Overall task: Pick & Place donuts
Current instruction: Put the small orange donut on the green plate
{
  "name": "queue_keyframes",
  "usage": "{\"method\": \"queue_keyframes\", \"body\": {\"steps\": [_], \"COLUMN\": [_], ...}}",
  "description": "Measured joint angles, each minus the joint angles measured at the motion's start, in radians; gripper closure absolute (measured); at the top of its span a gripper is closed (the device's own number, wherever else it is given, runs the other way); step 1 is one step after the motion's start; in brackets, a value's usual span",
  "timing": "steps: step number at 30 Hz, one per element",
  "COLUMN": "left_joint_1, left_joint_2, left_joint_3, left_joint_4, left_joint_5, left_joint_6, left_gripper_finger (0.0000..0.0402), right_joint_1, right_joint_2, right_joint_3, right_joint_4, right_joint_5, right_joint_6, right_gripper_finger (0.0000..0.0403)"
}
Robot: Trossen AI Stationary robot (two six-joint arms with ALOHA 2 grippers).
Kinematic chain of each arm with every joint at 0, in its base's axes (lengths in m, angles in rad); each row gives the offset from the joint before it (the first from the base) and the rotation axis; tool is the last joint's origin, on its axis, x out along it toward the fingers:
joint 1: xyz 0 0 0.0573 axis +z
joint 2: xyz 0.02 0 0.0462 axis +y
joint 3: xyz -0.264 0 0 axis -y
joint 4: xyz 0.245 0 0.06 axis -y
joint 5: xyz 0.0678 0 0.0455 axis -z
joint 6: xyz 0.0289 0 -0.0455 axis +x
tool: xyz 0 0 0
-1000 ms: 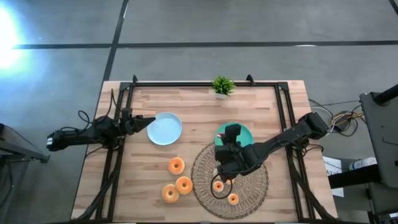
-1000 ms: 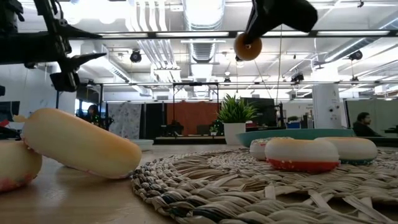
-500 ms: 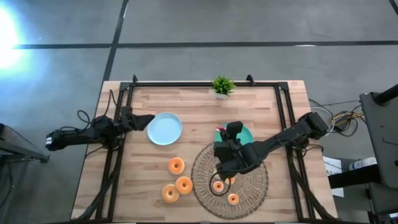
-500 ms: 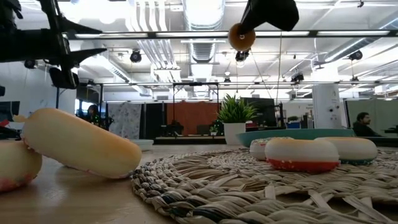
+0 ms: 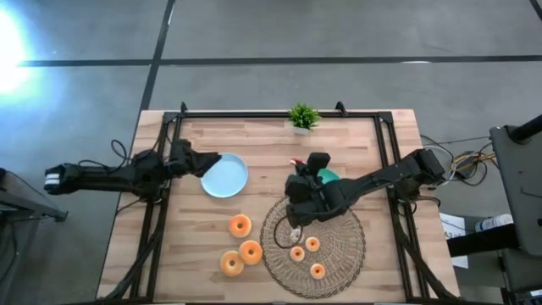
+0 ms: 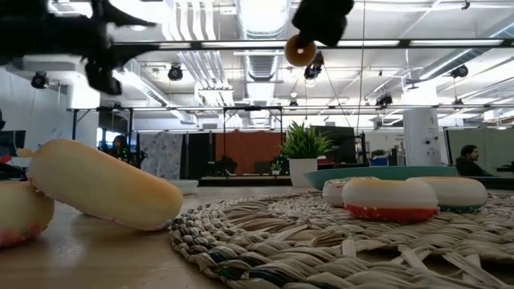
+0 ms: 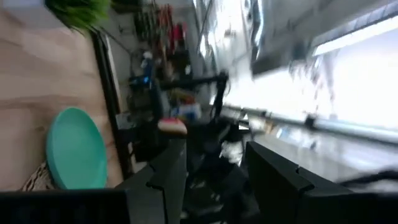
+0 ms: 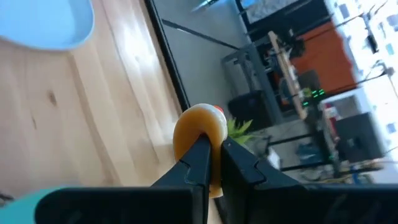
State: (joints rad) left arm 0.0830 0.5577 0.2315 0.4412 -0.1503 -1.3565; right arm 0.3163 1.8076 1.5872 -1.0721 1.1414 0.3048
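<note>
We see bright ceiling lights, glare on the floor (image 5: 13, 47) at the high view's left, and a motion-blurred left wrist view.

We're not seeing any readable text here, honestly. No labels, brands, numbers or signs are showing up clearly enough on anything for us to make out.

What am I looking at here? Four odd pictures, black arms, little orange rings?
It is one moment seen by four cameras: one above the table, one at table-top height, and one on each arm's wrist. The machine is two robot arms with two-finger grippers. The right gripper is shut on a small donut, a toy, held up in the air. The left gripper is open and empty, at the blue plate. Other donuts lie on the wood and on the woven mat. There is also a green plate and a potted plant.
</note>
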Motion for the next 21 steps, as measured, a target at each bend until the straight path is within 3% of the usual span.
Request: {"method": "queue_keyframes", "body": {"steps": [3,5,8,11,21], "left_joint_1": [0.006,0.025,0.063,0.108,0.162], "left_joint_2": [0.151,0.244,0.381,0.482,0.786], "left_joint_3": [0.116,0.176,0.233,0.288,0.519], "left_joint_4": [-0.015,0.017,0.138,0.322,0.365], "left_joint_5": [0.119,0.228,0.398,0.505,0.764], "left_joint_6": [0.086,0.101,0.113,0.083,0.045], "left_gripper_finger": [0.0262,0.0262,0.0262,0.0262,0.0262], "right_joint_1": [-0.012,-0.008,0.011,0.031,0.115], "right_joint_2": [0.000,-0.001,-0.003,-0.004,-0.010], "right_joint_3": [0.035,0.056,0.069,0.077,0.085], "right_joint_4": [0.050,0.113,0.228,0.264,0.268], "right_joint_5": [-0.015,0.022,0.080,0.090,0.146], "right_joint_6": [-0.070,-0.215,-0.488,-0.663,-0.869], "right_gripper_finger": [0.0385,0.0385,0.0385,0.0385,0.0385]}}
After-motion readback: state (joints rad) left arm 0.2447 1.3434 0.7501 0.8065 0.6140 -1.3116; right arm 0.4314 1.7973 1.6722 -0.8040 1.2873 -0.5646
